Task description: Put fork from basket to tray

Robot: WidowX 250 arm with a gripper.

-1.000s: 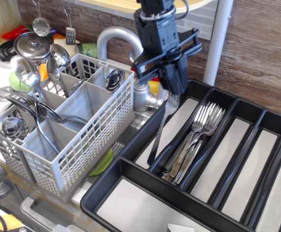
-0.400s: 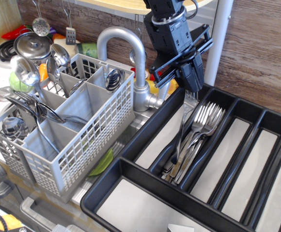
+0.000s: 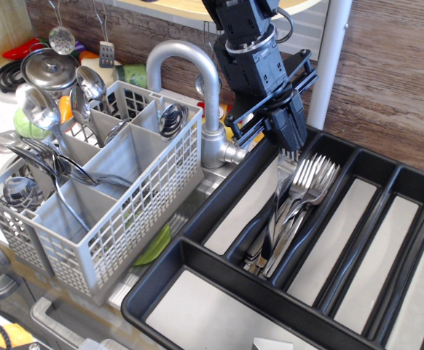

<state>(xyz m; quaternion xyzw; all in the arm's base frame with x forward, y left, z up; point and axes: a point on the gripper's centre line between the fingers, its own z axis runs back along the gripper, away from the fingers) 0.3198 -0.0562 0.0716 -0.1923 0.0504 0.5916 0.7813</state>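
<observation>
Black robot gripper (image 3: 288,143), right of centre, is clamped on the shiny silver fork (image 3: 277,197), handle down, lowering it into the black plastic tray (image 3: 197,226) compartment that holds the other forks (image 3: 307,186).

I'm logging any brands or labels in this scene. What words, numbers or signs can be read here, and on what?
None can be read. The grey basket, the black tray, the forks, the tap and the end effector show no lettering. The robot arm has no legible marking; any print on it is too small to tell.
</observation>
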